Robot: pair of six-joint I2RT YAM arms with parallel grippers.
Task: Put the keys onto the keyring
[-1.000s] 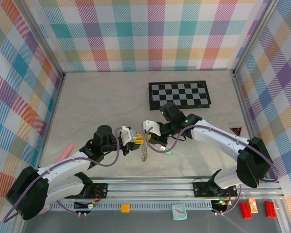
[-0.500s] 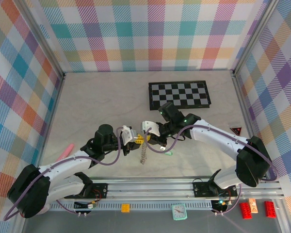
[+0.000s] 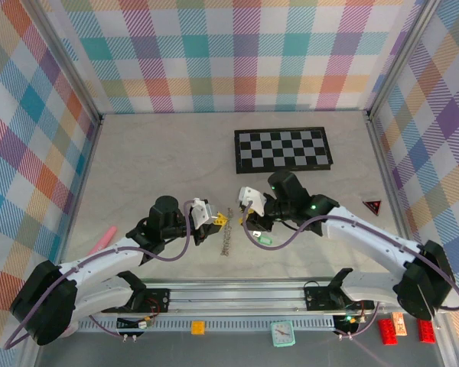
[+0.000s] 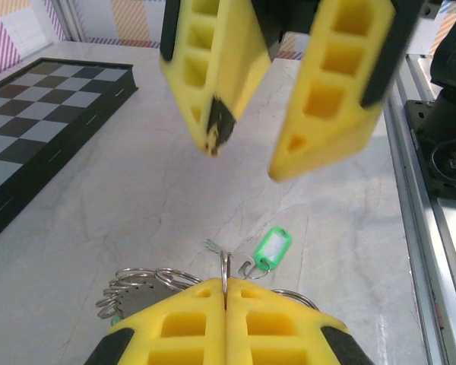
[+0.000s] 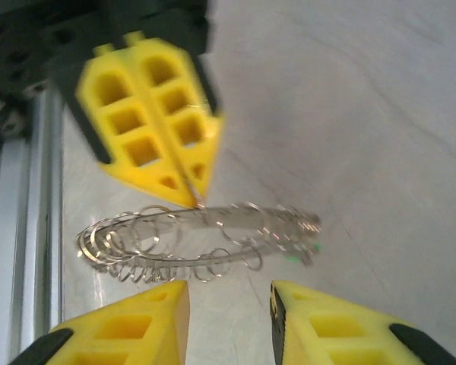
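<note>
The keyring (image 3: pixel 226 241) is a large ring strung with several small wire loops. It hangs from my left gripper (image 3: pixel 219 222), which is shut on its thin edge (image 4: pixel 225 268). In the right wrist view the keyring (image 5: pixel 190 236) hangs below the shut left gripper (image 5: pixel 194 199), with a green speck (image 5: pixel 292 257) at its far end. My right gripper (image 5: pixel 229 304) is open with nothing between its fingers, just right of the ring (image 3: pixel 249 215). One key (image 4: pixel 272 245) with a green head lies on the table (image 3: pixel 265 241) under the right gripper.
A black-and-white checkerboard (image 3: pixel 283 149) lies at the back right. A pink object (image 3: pixel 101 239) sits at the left, a red triangle (image 3: pixel 372 205) at the right. The metal rail (image 3: pixel 237 294) runs along the near edge, with small parts (image 3: pixel 282 332) in front.
My right gripper has opened and drawn back to the right, away from the ring. The left gripper has closed fully on the keyring and stayed in place.
</note>
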